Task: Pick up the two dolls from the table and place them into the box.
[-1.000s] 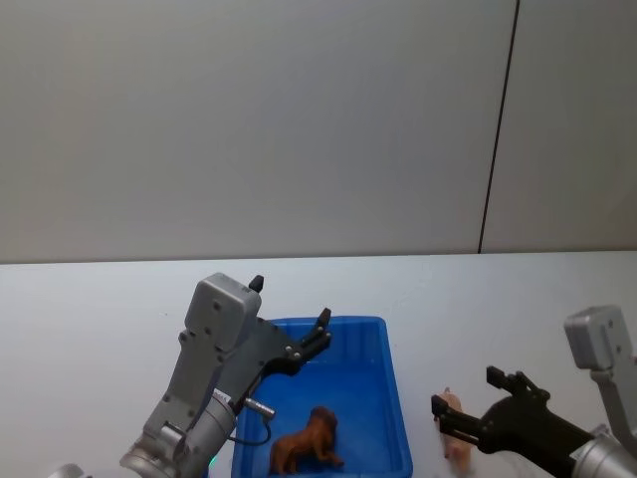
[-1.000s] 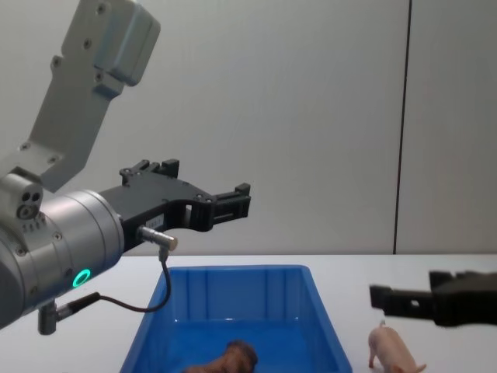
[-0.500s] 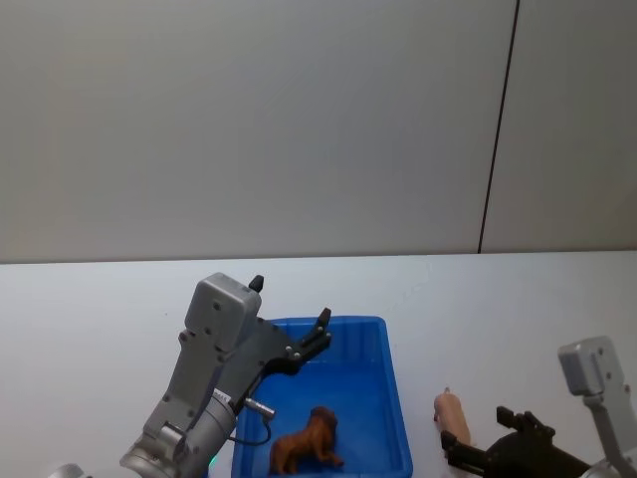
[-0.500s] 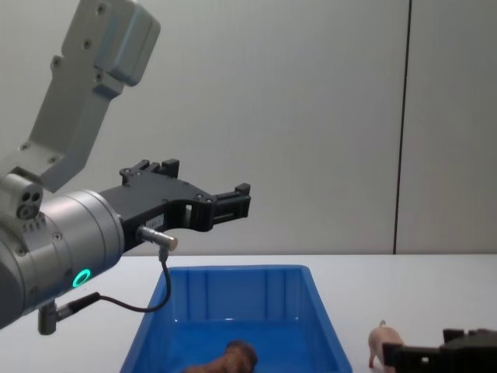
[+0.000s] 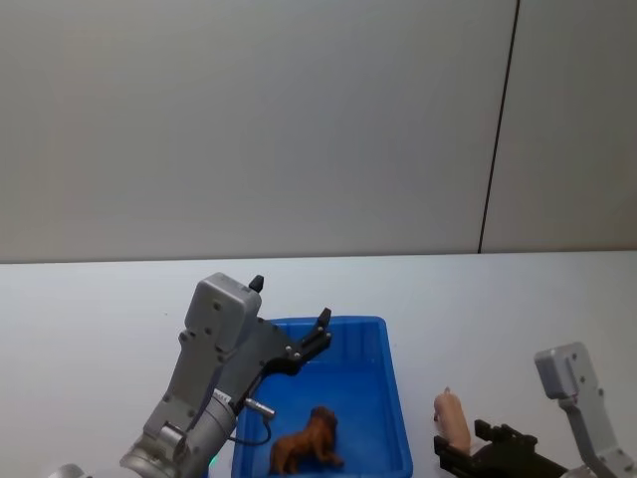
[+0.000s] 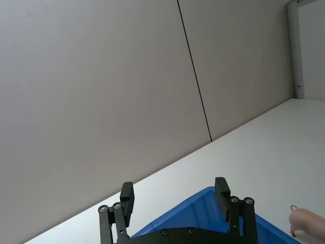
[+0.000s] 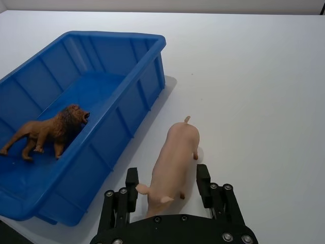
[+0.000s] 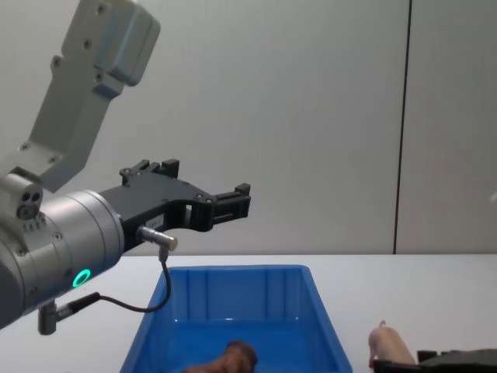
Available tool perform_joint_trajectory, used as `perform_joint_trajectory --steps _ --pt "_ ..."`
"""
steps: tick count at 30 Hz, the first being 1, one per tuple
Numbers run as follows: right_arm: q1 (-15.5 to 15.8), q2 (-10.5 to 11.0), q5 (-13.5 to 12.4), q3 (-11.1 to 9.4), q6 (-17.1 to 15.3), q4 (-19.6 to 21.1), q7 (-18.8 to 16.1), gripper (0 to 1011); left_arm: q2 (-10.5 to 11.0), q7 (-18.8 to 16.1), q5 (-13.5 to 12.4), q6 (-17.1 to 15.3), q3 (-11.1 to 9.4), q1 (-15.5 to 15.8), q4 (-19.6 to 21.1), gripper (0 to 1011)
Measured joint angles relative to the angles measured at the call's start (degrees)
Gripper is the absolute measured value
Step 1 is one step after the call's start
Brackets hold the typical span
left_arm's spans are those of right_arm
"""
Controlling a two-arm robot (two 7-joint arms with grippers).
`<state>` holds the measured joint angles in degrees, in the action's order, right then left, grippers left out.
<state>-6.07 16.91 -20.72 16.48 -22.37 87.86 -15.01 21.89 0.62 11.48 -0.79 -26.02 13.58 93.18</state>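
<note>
Box wall hems pig leftward — table free rightward.

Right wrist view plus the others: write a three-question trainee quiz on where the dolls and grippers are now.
1. True or false: the lion is inside the box.
2. The pig is: A) in the box; B) on the table beside the box, between the open fingers of the right gripper; C) on the lion's back.
3. Fill in: the left gripper, held above the box, has its fingers ____.

Key: 1 true; 2 B; 3 open.
</note>
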Motion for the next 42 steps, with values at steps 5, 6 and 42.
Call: perform_joint_trajectory --steps 5,6,42 --pt "-1.0 -0.9 0.3 0.4 0.0 -1.4 0.0 561 0.0 0.0 0.0 0.0 0.0 0.0 0.0 1001" --pt "-1.2 -1.0 0.3 0.4 0.0 -1.6 0.1 561 0.0 0.0 0.0 0.0 0.0 0.0 0.0 1001" --pt "-7.1 -3.3 2.1 0.4 3.7 3.2 -3.0 361 0.0 0.0 0.0 0.0 0.0 0.0 0.0 1001"
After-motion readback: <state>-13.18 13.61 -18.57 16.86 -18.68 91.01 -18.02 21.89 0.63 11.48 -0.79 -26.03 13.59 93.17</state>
